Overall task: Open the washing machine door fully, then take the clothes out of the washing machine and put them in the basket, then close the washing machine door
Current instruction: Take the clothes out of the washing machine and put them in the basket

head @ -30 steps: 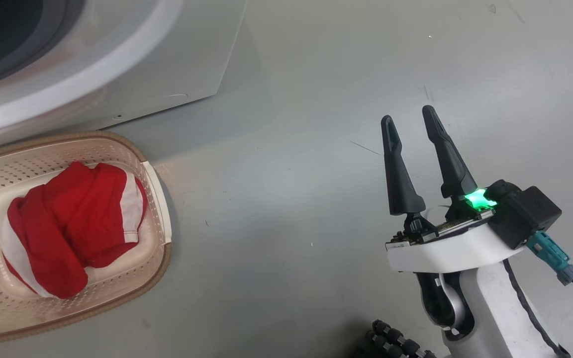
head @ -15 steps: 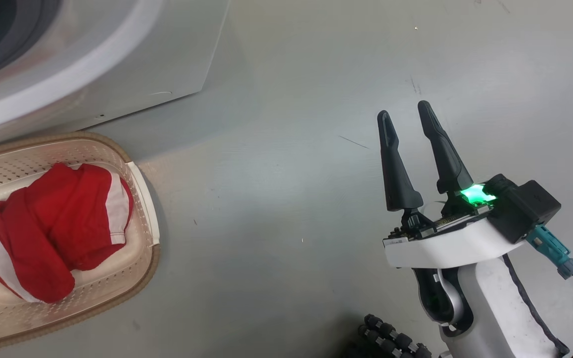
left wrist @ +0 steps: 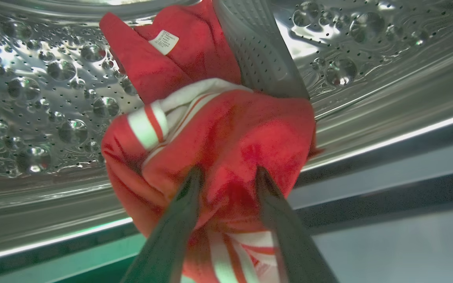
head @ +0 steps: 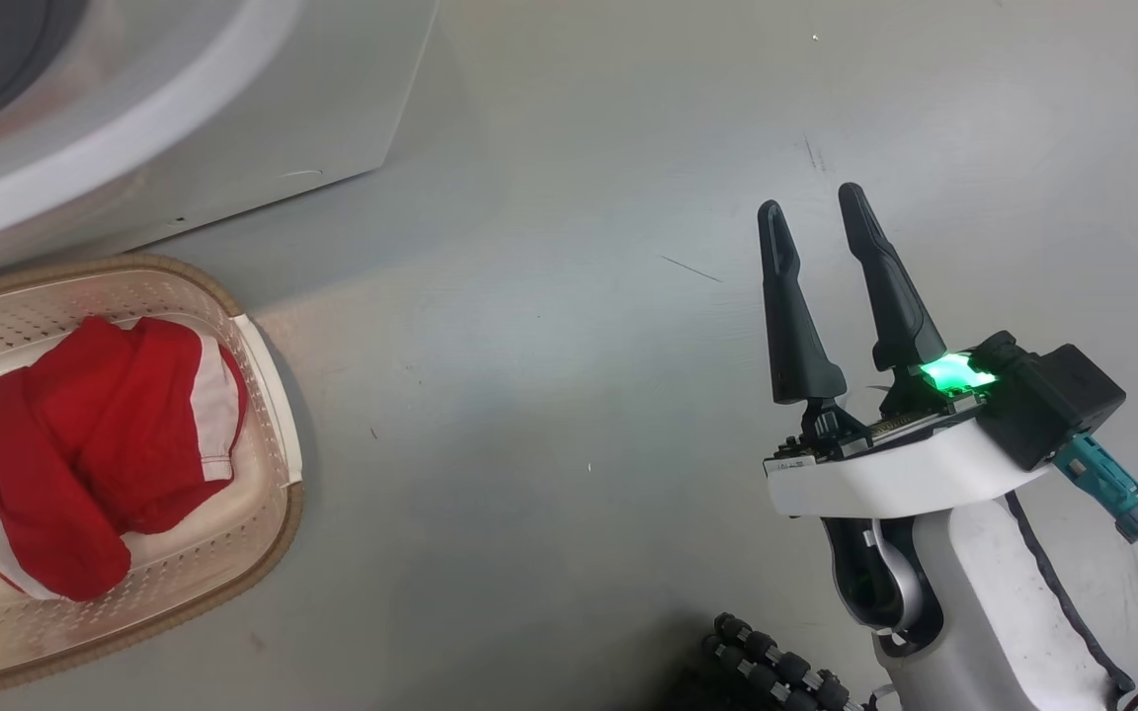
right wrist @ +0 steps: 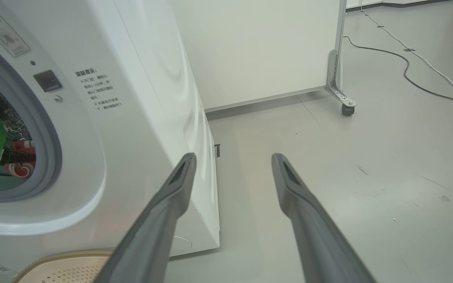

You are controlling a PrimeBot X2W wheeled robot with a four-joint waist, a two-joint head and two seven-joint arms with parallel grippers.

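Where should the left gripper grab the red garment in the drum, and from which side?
Pinch the garment at its bulging near fold, coming straight in from the door side. It bunches thick there and faces outward; the far end lies flat on the drum.

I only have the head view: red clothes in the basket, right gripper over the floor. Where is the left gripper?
Observer: Left gripper is inside the steel drum, reaching at a red striped garment.
Operator: Has it got hold?
Observer: Its fingertips press into the fabric with a fold between them; whether the grip is firm I cannot tell.
Operator: Is the port uncovered?
Observer: Yes, the right wrist view shows the washing machine's open port at its left edge, seen from the side.
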